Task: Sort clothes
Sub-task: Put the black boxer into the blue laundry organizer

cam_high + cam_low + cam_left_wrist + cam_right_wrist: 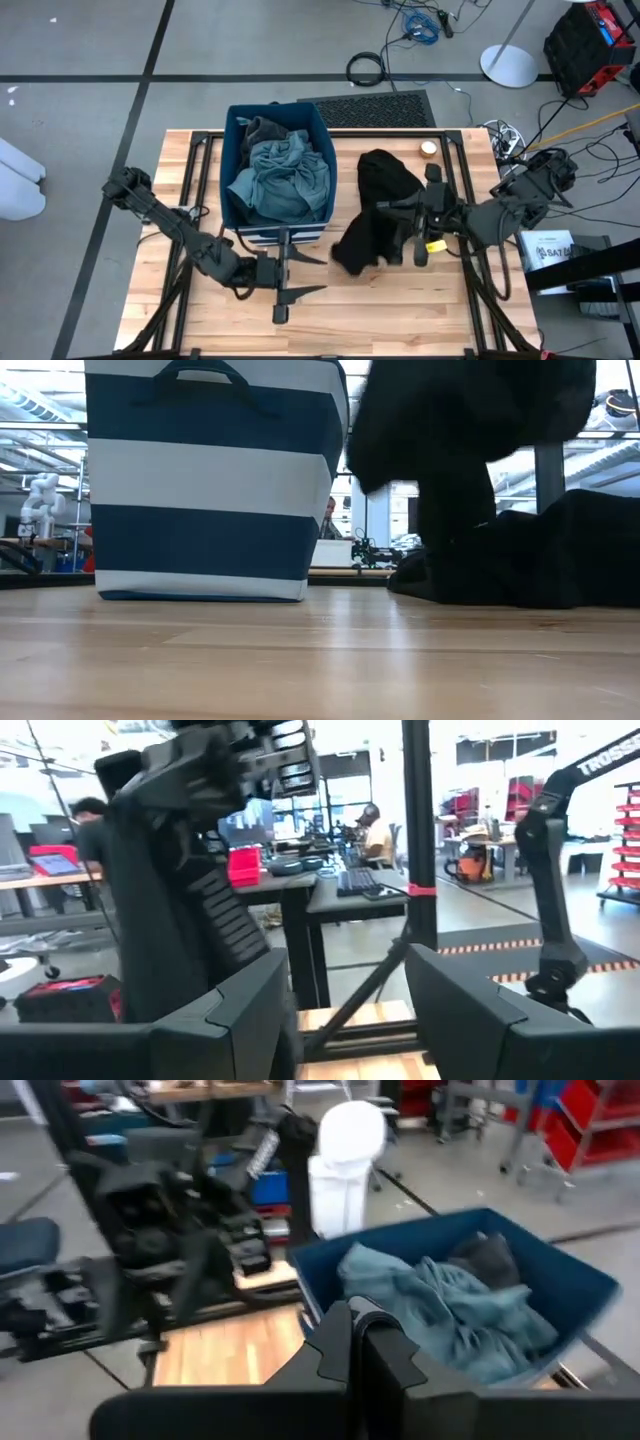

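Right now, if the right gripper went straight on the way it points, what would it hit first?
Probably the navy bin, or the grey-green clothes heaped inside if it clears the rim; its height is hard to judge.

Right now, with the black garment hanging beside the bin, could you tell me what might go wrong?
1. The black garment hangs from the right gripper, its lower part dragging on the table; it might slip free or snag.
2. The bin is already heaped with grey-green clothes, so another piece may spill over.
3. The open left gripper waits near the bin and could be bumped.
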